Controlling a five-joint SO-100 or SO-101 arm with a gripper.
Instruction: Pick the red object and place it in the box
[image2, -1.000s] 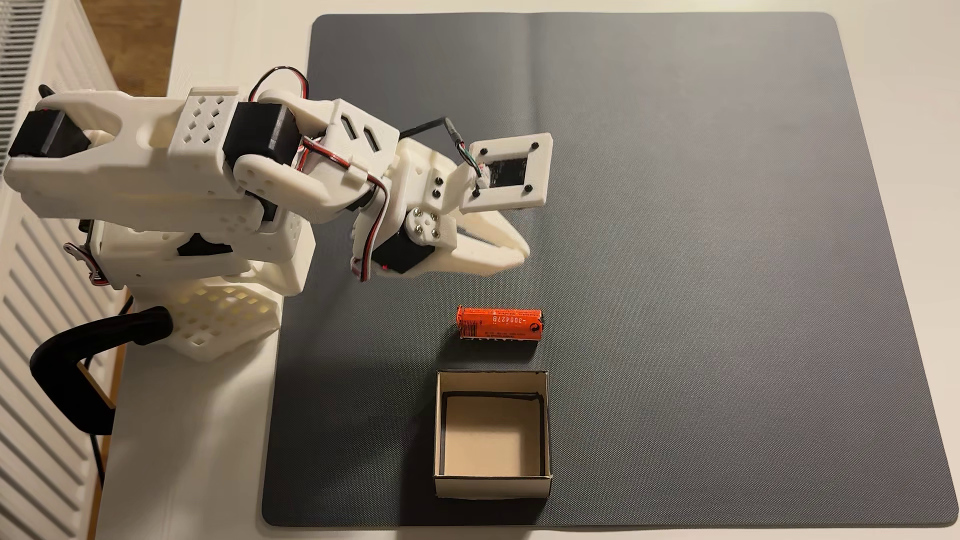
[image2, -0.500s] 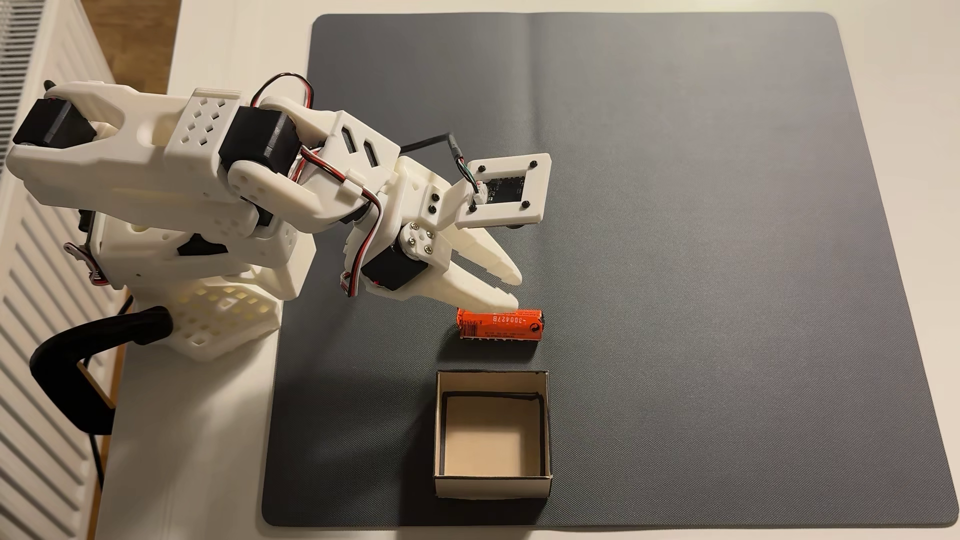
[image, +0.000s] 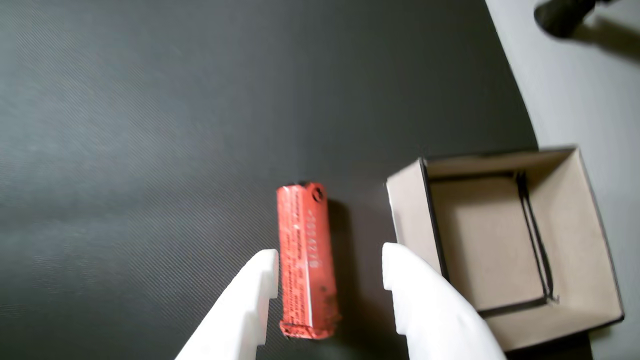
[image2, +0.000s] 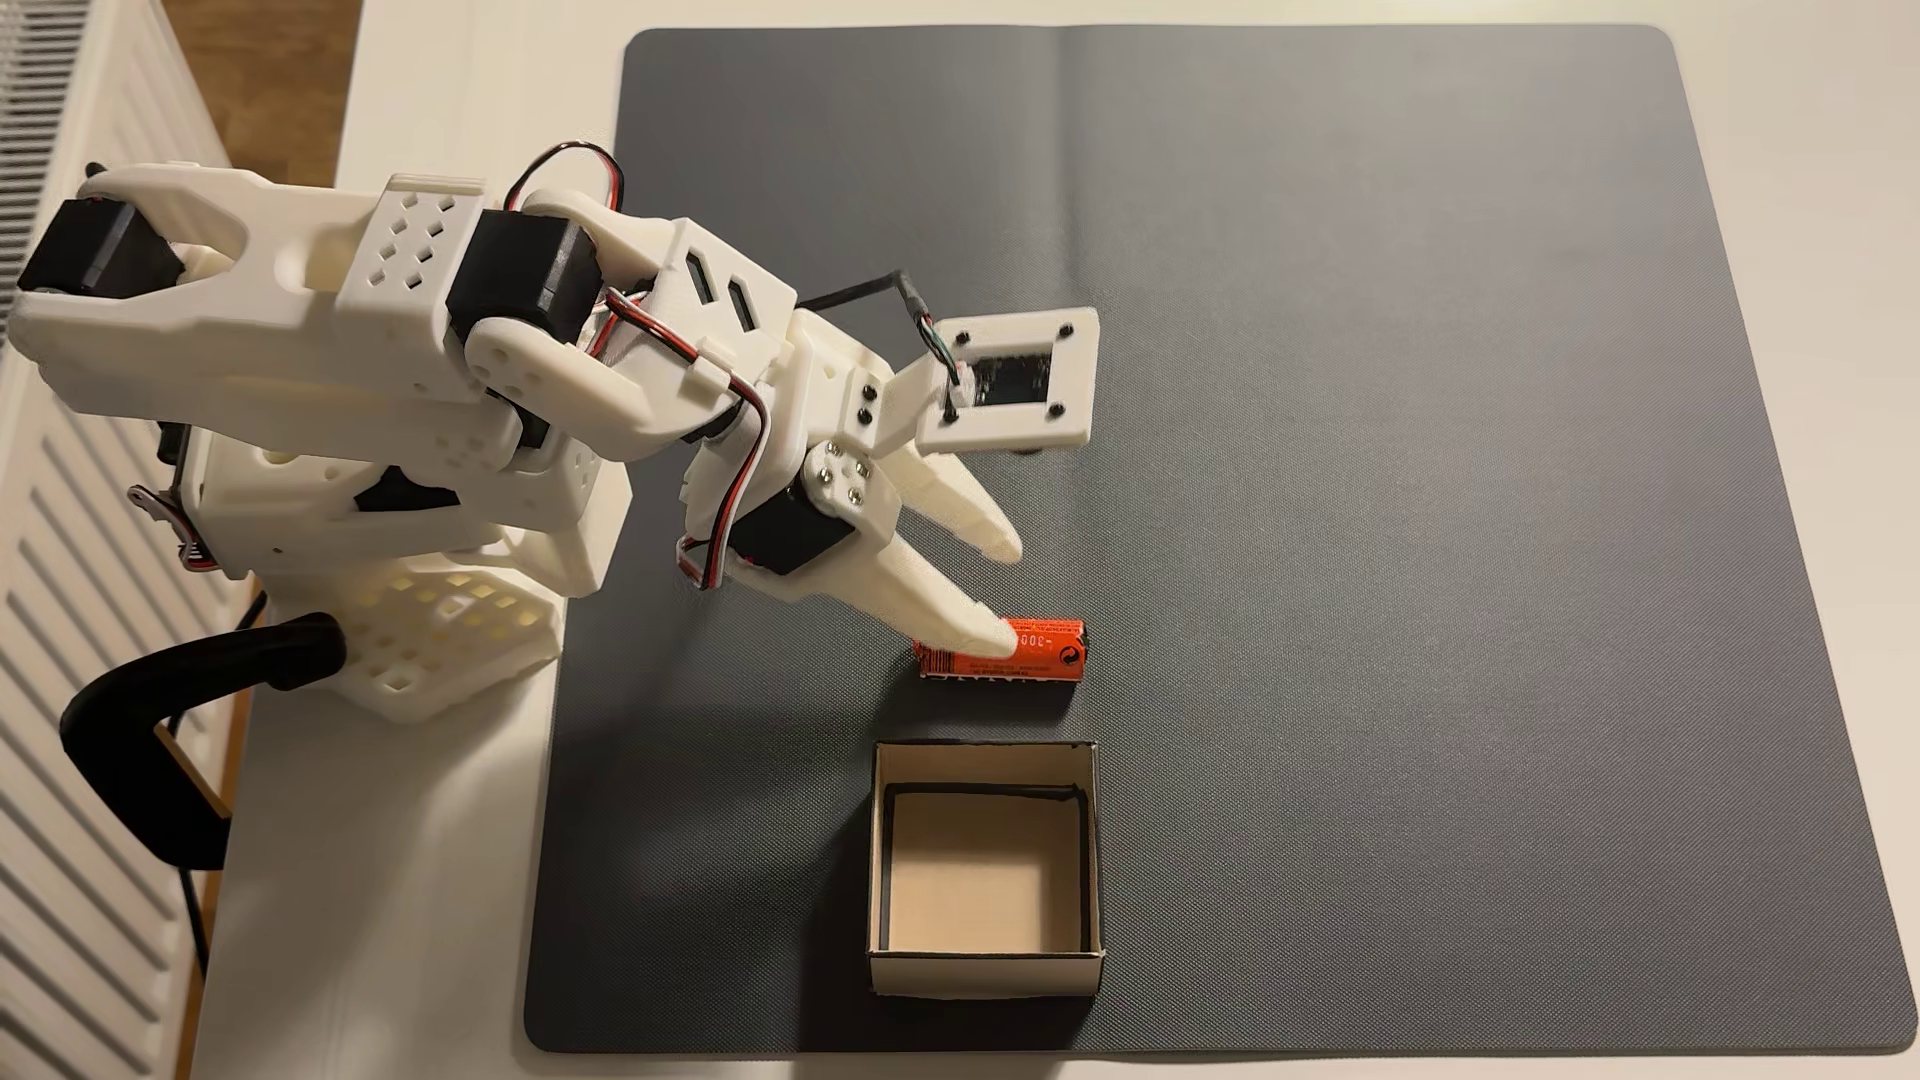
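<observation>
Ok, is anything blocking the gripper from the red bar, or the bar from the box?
Nothing visible. The open gripper straddles the orange-red wrapped bar on the dark mat; bare mat separates it from the empty beige cardboard box.

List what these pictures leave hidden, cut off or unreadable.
- Red bar: in the fixed view, a finger of the claw covers its left part and some digits.
- Red bar: in the wrist view, blur makes the print unreadable.
- Box: no contents visible.
- Black thing: cut off by the wrist view's top edge.
</observation>
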